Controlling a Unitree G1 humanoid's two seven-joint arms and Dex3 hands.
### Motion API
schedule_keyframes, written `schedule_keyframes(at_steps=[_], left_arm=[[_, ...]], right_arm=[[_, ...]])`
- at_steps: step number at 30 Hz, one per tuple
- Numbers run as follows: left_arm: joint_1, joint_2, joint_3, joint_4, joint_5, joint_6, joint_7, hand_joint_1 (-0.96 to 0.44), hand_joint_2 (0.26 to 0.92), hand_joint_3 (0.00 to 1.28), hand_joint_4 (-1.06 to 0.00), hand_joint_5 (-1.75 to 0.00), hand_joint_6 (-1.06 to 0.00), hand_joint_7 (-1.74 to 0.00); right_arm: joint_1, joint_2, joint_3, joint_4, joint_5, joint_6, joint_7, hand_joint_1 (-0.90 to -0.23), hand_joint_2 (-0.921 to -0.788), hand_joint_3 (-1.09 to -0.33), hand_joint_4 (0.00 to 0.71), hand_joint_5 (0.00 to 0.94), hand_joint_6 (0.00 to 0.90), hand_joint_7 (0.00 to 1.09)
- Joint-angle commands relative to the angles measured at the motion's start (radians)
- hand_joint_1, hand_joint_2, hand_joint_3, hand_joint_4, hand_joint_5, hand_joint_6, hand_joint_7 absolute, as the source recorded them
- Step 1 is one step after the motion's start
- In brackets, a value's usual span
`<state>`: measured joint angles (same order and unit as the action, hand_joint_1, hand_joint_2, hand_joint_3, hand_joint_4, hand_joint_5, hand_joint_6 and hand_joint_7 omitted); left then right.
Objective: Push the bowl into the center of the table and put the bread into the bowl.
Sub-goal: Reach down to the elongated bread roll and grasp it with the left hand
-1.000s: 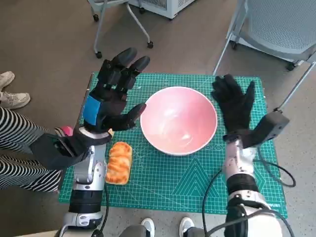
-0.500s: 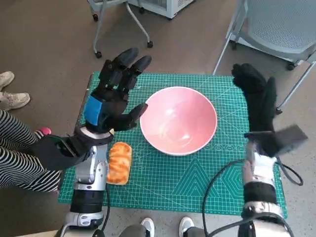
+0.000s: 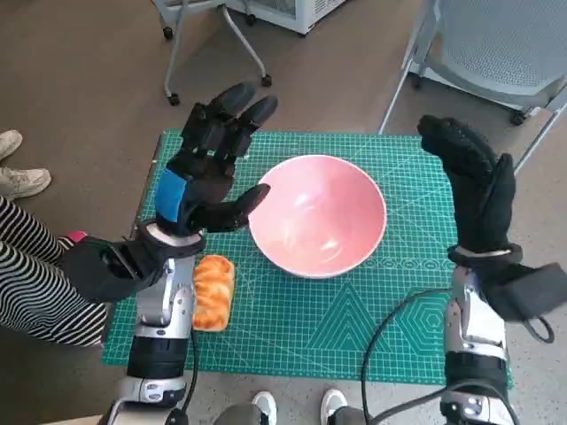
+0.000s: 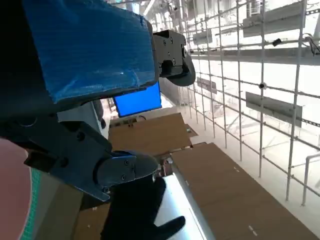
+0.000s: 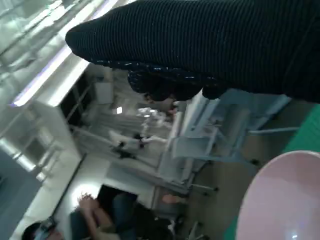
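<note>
Bowl (image 3: 317, 215) sits mid-mat (image 3: 354, 328), bread (image 3: 213, 292) beside it.

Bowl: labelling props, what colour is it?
Pink bowl, clearest in the head view.

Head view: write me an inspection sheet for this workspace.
Surface: green cutting mat covers the table.
Job's things: pink bowl near mat centre, nothing in it; bread on the mat beside it.
Clutter: nothing seen.
Hands: left hand and right hand raised, fingers apart, holding nothing.
Cables: black cable loops by the right forearm.
Surroundings: chairs beyond the table; a person's striped legs beside it.
</note>
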<state>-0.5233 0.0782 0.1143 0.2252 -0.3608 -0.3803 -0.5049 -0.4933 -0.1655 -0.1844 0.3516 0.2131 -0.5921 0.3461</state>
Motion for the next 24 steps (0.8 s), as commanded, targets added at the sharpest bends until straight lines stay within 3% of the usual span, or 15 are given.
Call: schedule_keyframes(at_steps=[1, 7, 18, 24], left_arm=[[-0.025, 0.024, 0.006, 0.003, -0.016, 0.015, -0.022, -0.22, 0.773, 0.54, -0.05, -0.47, 0.0, -0.61], [-0.054, 0.079, 0.024, 0.038, -0.009, -0.015, -0.078, -0.23, 0.761, 0.54, -0.05, -0.49, 0.0, -0.64], [-0.147, 0.323, 0.028, 0.248, 0.124, -0.237, -0.23, -0.23, 0.727, 0.51, -0.07, -0.52, 0.0, -0.74], [-0.192, 0.429, -0.003, 0.366, 0.175, -0.337, -0.32, -0.22, 0.764, 0.39, -0.13, -0.44, 0.0, -0.77]], right_arm=[[0.036, 0.003, 0.016, -0.043, 0.024, 0.025, 0.014, -0.711, -0.921, -0.706, 0.206, 0.014, 0.111, 0.54], [0.052, 0.001, 0.031, -0.09, 0.029, 0.034, 0.012, -0.698, -0.921, -0.706, 0.211, 0.014, 0.111, 0.54], [0.073, -0.005, 0.03, -0.117, 0.028, 0.051, 0.003, -0.705, -0.921, -0.704, 0.218, 0.014, 0.11, 0.54], [0.08, -0.006, 0.024, -0.115, 0.031, 0.051, 0.001, -0.71, -0.921, -0.701, 0.219, 0.013, 0.112, 0.54]])
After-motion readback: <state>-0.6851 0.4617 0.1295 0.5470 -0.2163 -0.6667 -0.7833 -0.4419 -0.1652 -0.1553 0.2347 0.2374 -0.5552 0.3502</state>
